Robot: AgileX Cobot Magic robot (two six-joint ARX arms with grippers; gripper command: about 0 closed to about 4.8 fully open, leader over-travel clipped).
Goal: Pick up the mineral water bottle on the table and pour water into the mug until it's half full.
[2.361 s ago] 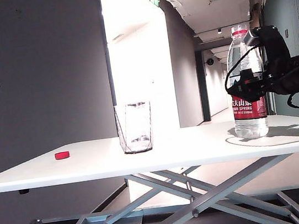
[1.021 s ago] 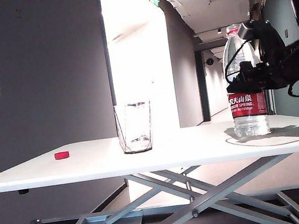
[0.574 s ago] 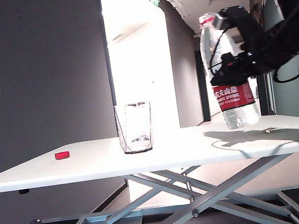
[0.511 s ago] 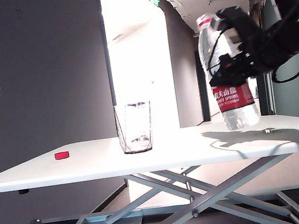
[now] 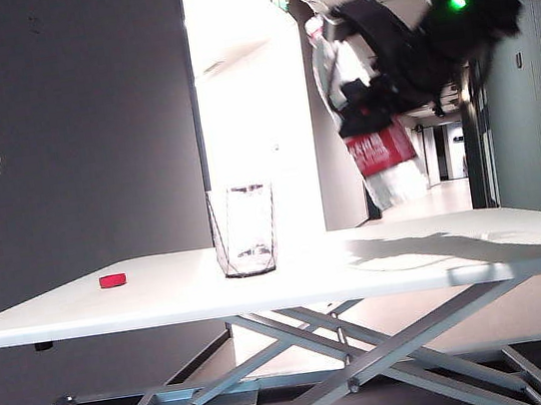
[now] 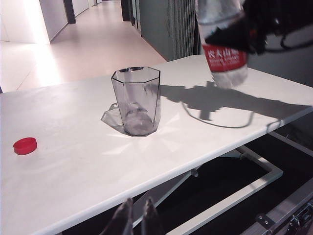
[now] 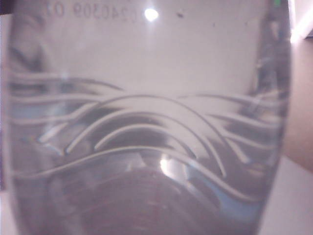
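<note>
The mineral water bottle point(image 5: 381, 150) hangs high over the right half of the table point(image 5: 380, 266), tilted with its red-ringed neck toward the left. My right gripper point(image 5: 366, 103) is shut on it just above the red label. The bottle point(image 7: 146, 122) fills the right wrist view, hiding the fingers there. The mug point(image 5: 244, 231), a clear faceted tumbler, stands upright near the table's middle, left of and below the bottle. In the left wrist view the mug point(image 6: 137, 100) shows no water in it. My left gripper point(image 6: 136, 216) hovers shut off the table's left edge, holding nothing.
A small red cap point(image 5: 112, 280) lies on the table's left part, well left of the mug, and shows in the left wrist view as the cap point(image 6: 25, 145). The grey scissor frame point(image 5: 351, 342) stands under the tabletop. A corridor opens behind.
My right gripper has lifted the bottle off the table, carried it up and left toward the mug, and tilted its neck leftward. The left arm, mug and cap have stayed put.
</note>
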